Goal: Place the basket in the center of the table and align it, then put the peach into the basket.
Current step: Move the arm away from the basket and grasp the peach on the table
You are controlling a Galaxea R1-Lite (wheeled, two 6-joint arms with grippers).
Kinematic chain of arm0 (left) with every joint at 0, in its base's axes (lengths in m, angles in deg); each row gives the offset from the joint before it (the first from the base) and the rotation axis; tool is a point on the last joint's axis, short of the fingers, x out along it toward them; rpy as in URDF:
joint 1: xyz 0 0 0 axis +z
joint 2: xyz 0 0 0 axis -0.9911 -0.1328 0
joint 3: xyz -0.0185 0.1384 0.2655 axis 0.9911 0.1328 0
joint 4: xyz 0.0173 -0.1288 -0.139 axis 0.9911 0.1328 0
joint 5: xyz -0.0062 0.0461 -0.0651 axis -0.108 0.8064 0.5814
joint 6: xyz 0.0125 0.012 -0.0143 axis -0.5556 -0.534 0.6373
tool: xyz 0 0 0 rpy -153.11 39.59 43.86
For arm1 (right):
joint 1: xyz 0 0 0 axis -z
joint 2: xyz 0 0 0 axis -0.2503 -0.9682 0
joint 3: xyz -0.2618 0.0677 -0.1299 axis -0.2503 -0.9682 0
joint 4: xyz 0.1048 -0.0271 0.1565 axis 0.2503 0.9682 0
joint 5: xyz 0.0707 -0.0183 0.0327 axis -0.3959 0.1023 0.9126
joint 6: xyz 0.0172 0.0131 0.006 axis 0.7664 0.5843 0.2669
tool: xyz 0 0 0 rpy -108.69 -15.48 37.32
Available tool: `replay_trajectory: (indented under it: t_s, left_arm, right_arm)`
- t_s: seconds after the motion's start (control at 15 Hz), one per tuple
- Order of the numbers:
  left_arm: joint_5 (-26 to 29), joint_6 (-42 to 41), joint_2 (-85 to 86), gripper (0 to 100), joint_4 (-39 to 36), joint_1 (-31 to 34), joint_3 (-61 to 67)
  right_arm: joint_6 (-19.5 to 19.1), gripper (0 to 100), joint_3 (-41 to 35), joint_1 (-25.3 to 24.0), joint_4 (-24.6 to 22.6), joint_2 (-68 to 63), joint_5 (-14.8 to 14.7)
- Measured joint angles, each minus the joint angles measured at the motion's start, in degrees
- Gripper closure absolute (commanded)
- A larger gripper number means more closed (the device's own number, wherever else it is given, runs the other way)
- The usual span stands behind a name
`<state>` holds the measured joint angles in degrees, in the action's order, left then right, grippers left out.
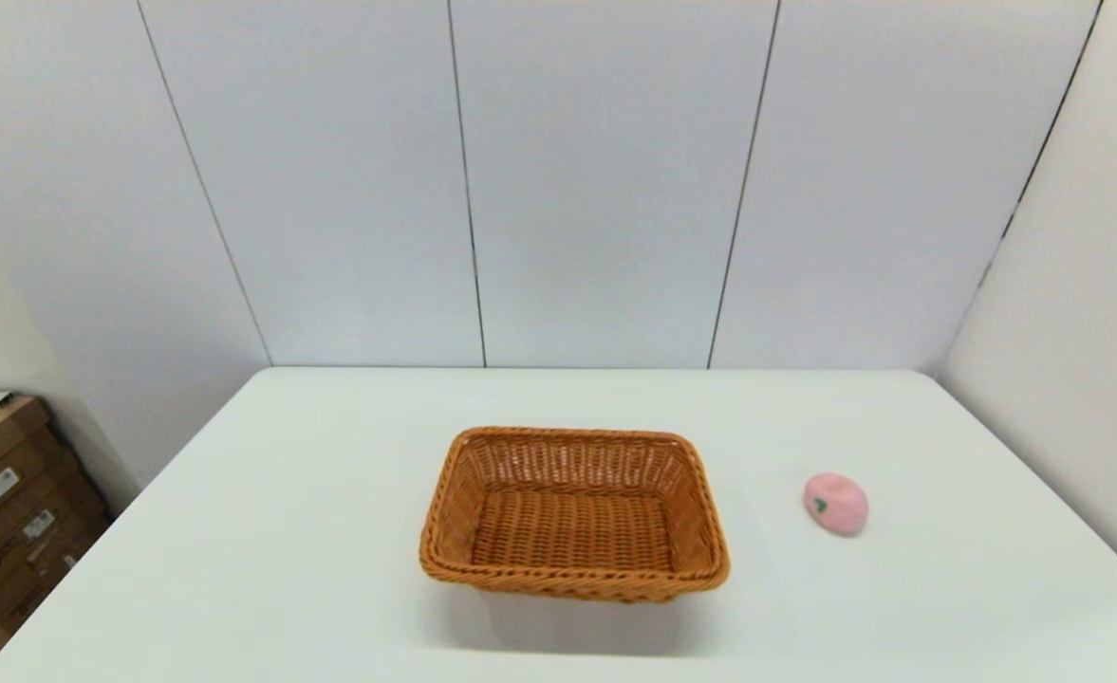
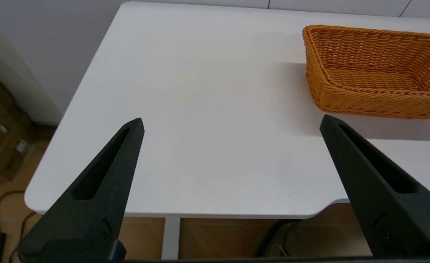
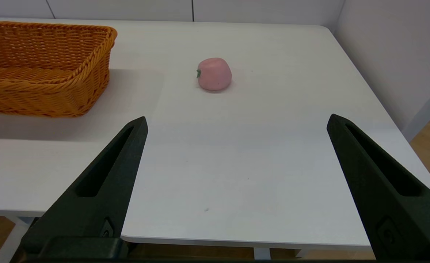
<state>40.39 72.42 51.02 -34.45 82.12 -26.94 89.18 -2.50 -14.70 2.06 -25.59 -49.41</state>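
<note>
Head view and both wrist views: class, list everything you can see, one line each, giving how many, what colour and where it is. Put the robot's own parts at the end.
basket: one, orange-brown wicker, empty, near the middle of the table.
peach: one, pale pink with a small green mark, on the table to the robot's right of the basket, apart from it.
table: one, white, filling the foreground.
wall panels: several, pale grey-white, behind the table.
cardboard boxes: a stack, brown, on the floor beyond the table's left edge.
left gripper: one, black, open, held back at the table's near left edge, holding nothing.
right gripper: one, black, open, held back at the near right edge, facing the peach, holding nothing.
</note>
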Motion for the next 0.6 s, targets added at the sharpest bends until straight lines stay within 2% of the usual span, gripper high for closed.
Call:
replay_trajectory:
  t_s: [0.27,0.6]
  left_arm:
    - [-2.68,-4.49,3.28,0,-10.03,0.13,7.8]
    - [-3.02,-4.44,9.81,0,-11.84,0.15,14.29]
  right_arm:
    - [0.0,0,0.0,0.0,-0.02,0.0,-0.02]
    - [0.33,0,0.0,0.05,-0.11,0.0,0.0]
